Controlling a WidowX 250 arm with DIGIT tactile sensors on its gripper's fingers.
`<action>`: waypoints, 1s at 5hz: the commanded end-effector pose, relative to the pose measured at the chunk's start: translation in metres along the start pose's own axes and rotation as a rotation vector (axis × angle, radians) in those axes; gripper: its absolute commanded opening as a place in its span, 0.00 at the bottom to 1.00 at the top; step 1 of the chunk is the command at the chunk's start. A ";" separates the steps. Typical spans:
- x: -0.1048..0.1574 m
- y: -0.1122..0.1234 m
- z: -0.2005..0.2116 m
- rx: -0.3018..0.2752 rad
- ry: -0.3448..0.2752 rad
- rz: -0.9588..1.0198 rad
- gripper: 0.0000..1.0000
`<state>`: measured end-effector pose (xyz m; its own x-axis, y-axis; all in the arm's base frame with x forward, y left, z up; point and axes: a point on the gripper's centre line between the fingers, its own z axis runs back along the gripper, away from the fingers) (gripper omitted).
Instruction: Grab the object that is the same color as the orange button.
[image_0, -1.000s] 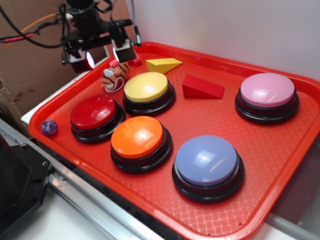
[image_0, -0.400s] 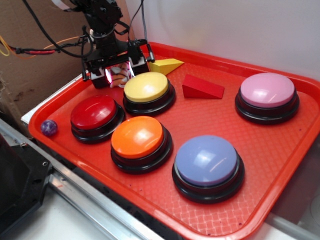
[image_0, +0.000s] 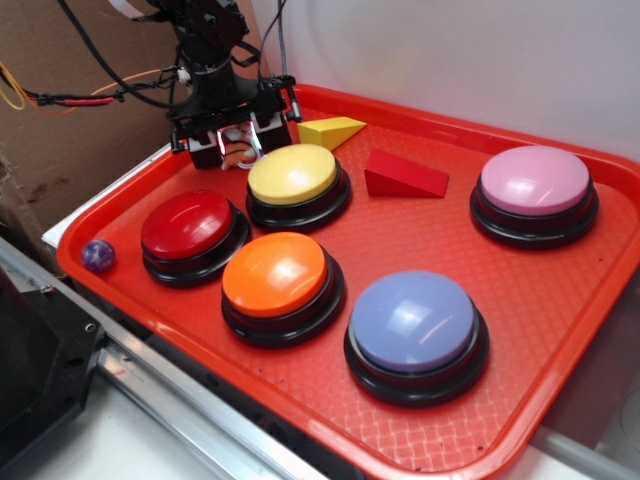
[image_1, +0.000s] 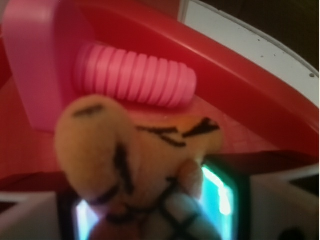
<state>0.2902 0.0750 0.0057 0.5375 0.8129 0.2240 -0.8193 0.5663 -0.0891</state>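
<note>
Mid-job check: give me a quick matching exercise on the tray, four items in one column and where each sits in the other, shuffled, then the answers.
Items:
1. tiger toy
2. orange button
3. purple ball
4. red wedge

Places:
A. near the tray's left rim, beside the red button
B. between the yellow button and the pink button
C. between the fingers of the gripper
D. in front of the yellow button, next to the blue button

Pairs: 1-C, 2-D, 3-A, 4-B

exterior high oblique over tray (image_0: 110, 215), wrist close-up
</note>
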 end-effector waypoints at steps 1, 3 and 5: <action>-0.006 -0.014 0.075 -0.058 0.120 -0.369 0.00; -0.069 -0.038 0.138 -0.136 0.159 -0.826 0.00; -0.110 -0.035 0.185 -0.232 0.121 -0.949 0.00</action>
<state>0.2244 -0.0711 0.1516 0.9871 0.0116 0.1596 0.0053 0.9944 -0.1055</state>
